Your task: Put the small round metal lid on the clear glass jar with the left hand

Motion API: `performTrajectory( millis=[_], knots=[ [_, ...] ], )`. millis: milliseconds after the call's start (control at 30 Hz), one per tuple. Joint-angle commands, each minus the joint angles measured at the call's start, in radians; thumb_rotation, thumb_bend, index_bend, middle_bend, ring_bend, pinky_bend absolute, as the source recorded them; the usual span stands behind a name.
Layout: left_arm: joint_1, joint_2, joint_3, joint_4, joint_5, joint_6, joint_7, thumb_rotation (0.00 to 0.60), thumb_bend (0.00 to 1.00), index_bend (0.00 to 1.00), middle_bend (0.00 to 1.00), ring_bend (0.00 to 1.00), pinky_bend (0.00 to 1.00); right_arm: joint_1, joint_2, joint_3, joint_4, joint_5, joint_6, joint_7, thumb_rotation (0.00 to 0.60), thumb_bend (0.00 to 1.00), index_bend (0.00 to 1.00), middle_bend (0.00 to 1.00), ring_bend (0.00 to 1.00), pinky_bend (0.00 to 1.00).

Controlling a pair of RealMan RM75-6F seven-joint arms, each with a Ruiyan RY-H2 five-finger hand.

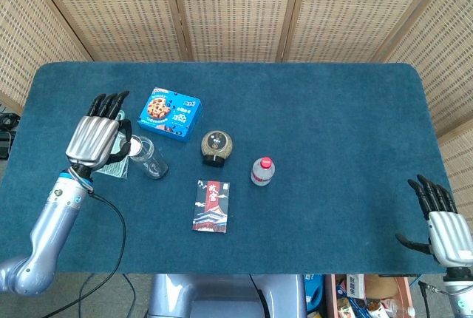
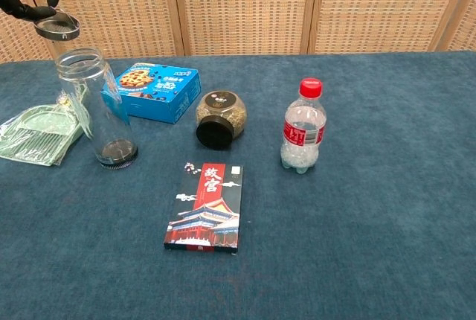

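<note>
Lid: the small round metal lid (image 2: 57, 25) sits at the upper left of the chest view, pinched flat by the left hand (image 1: 95, 139), clear of the jar's mouth.
Jar: the clear glass jar (image 2: 97, 109) stands upright at left of the frame, long axis vertical, mouth open, just below and to the right of the lid.
Key relation: by my reckoning the lid needs to travel a little right and then down to meet the rim; the two are apart, not touching.
Nearer hand: the left one, right beside the jar; the right hand (image 1: 441, 222) rests at the lower right corner, fingers spread, holding nothing, well apart.
Room: a green plastic packet (image 2: 36, 133) lies left of the jar, a blue biscuit box (image 2: 158, 91) just right and behind; above the jar is open.
Table edge: the blue table (image 1: 332, 126) runs well clear on the left.
</note>
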Motion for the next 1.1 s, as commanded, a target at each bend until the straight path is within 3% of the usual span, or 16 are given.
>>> performTrajectory(
  millis=[33,533,933,1100],
  knots=[
    [-0.013,-0.019,0.006,0.022,-0.008,-0.007,-0.018,0.600,0.41,0.62,0.00,0.00,0.00,0.001,-0.001,0.001,0.001,0.003,-0.003,0.000,0.600,0.05,0.04,0.00,0.00,0.00],
    [-0.032,-0.088,0.041,0.128,-0.008,-0.017,-0.080,0.600,0.41,0.62,0.00,0.00,0.00,0.004,-0.004,0.003,0.004,0.010,-0.010,-0.001,0.600,0.05,0.04,0.00,0.00,0.00],
    [-0.045,-0.111,0.061,0.149,0.006,-0.011,-0.098,0.600,0.41,0.62,0.00,0.00,0.00,0.005,-0.003,0.006,0.002,0.020,-0.014,-0.002,0.600,0.05,0.04,0.00,0.00,0.00],
    [-0.047,-0.107,0.071,0.142,-0.007,-0.008,-0.087,0.600,0.41,0.53,0.00,0.00,0.00,0.004,-0.002,0.005,0.002,0.019,-0.012,0.000,0.600,0.05,0.04,0.00,0.00,0.00]
  ],
)
